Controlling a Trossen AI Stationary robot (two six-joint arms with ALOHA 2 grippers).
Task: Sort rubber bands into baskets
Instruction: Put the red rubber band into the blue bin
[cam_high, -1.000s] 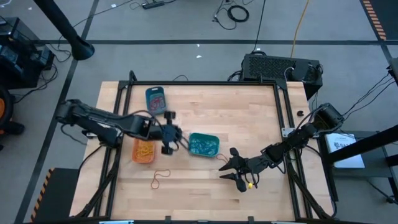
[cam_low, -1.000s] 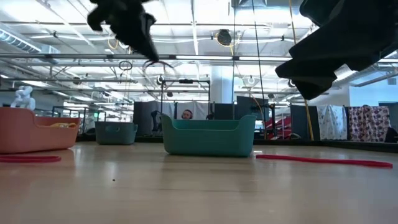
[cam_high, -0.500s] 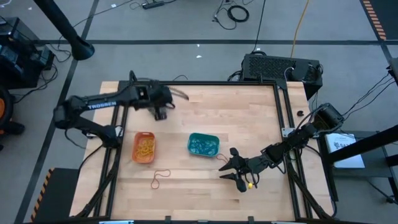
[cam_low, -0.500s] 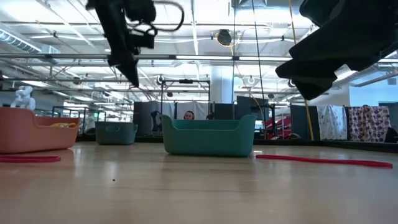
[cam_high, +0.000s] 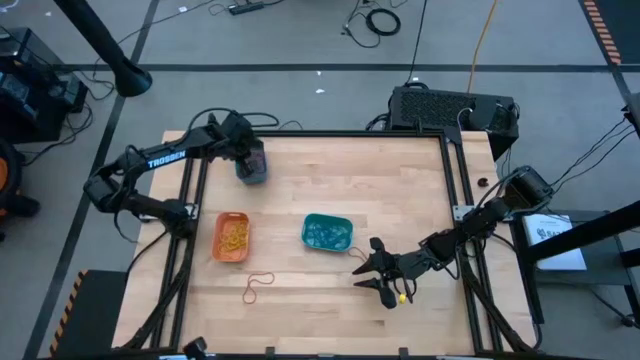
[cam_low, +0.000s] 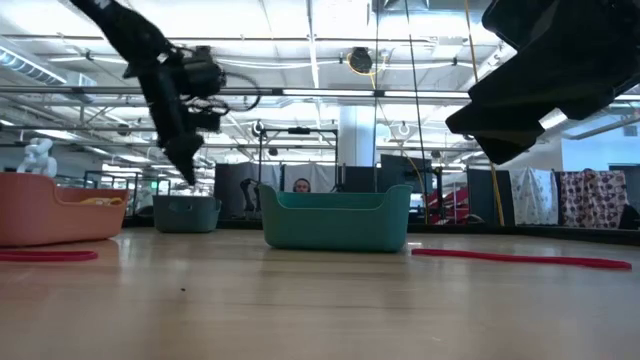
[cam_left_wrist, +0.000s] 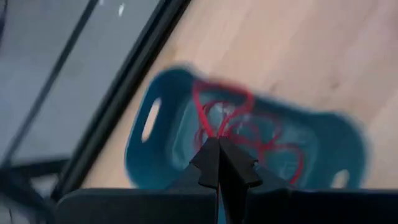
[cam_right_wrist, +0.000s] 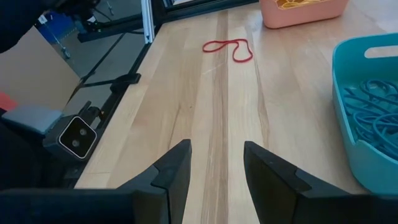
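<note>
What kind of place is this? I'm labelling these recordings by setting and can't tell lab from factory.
Most likely a robotics lab in a large open industrial hall. A wooden table stands on a grey floor strewn with cables; the low view shows high ceilings with strip lights and partitioned bays behind.

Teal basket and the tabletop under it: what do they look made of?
The teal rounded-rectangle basket looks like moulded plastic, matte: smooth uniform walls, rounded corners, a scooped handle dip in the rim. The tabletop looks like light wood with a low sheen: parallel glued strips and visible grain.
</note>
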